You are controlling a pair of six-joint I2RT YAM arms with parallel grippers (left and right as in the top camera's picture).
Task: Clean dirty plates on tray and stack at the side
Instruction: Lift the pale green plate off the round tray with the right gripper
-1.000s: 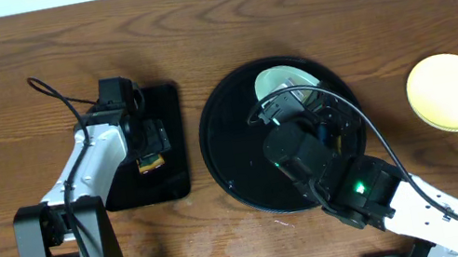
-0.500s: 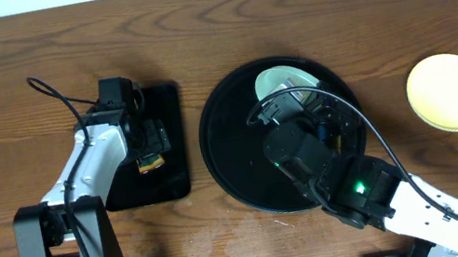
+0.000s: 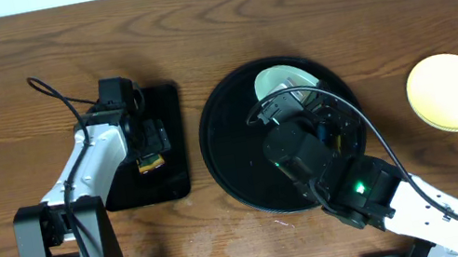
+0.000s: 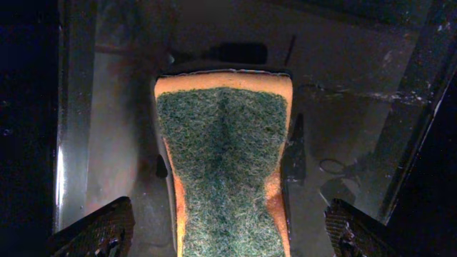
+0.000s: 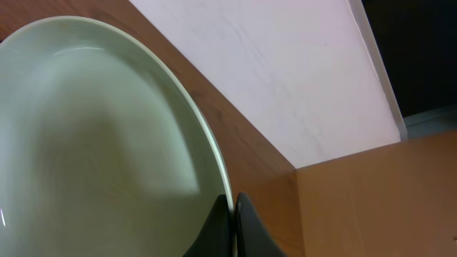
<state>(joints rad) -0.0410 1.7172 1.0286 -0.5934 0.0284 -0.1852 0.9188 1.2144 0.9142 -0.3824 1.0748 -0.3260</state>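
- Round tray (image 3: 233,161): glossy black, plain.
- Mint-green plate (image 3: 279,76): pale mint green, no pattern.
- Yellow plate (image 3: 450,91): pale yellow, plain.
- Rectangular tray (image 3: 178,170): black.
- Sponge (image 4: 225,164): orange body, dark green flecked scouring face.
- Table (image 3: 283,5): brown, wavy wood grain.

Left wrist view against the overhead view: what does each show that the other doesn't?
Only the left wrist view shows most of the green scouring face of the sponge on its orange body, and the left gripper with its fingertips spread wide on either side. Only the overhead shows the round black tray, the mint-green plate within its outline at the end of the right arm, and the yellow plate apart on the wooden table. Both show the sponge lying on the rectangular black tray.
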